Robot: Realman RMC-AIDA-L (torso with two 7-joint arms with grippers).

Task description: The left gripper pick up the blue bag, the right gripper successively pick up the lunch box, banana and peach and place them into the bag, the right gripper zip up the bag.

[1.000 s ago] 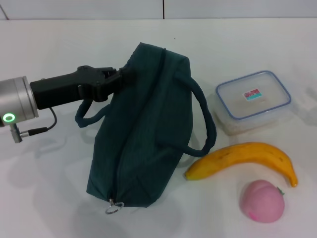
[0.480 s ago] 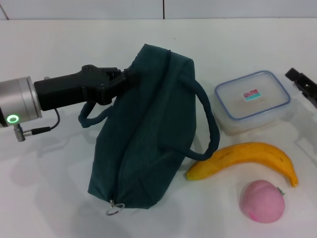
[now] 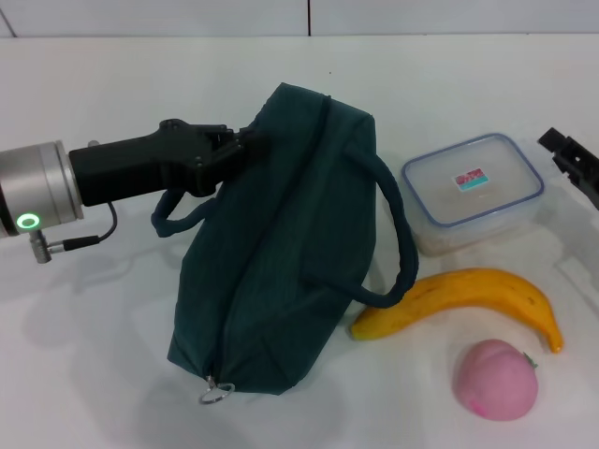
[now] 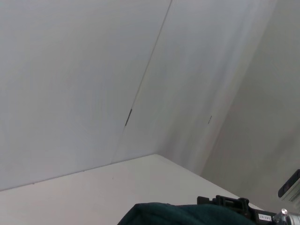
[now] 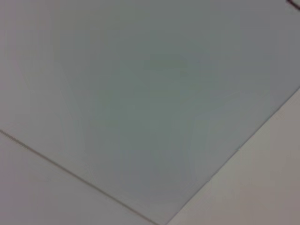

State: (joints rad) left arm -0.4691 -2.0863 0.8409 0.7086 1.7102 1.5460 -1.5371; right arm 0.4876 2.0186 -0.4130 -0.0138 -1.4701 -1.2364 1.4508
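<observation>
The left gripper [image 3: 245,142] fingertips are disappearing against the bag [image 3: 281,243], hiding their grip. The right gripper [image 3: 573,161] is getting cut off at the head view's right edge.

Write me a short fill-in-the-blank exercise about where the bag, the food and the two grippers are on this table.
1. The left gripper is at the far end of the blue ____, whose zipper ring points toward the camera.
2. The banana lies between the peach and the ____.
3. The lunch box has a ____-rimmed lid.
4. The right gripper shows only at the ____ edge of the head view.

Missing words: bag; lunch box; blue; right
</observation>
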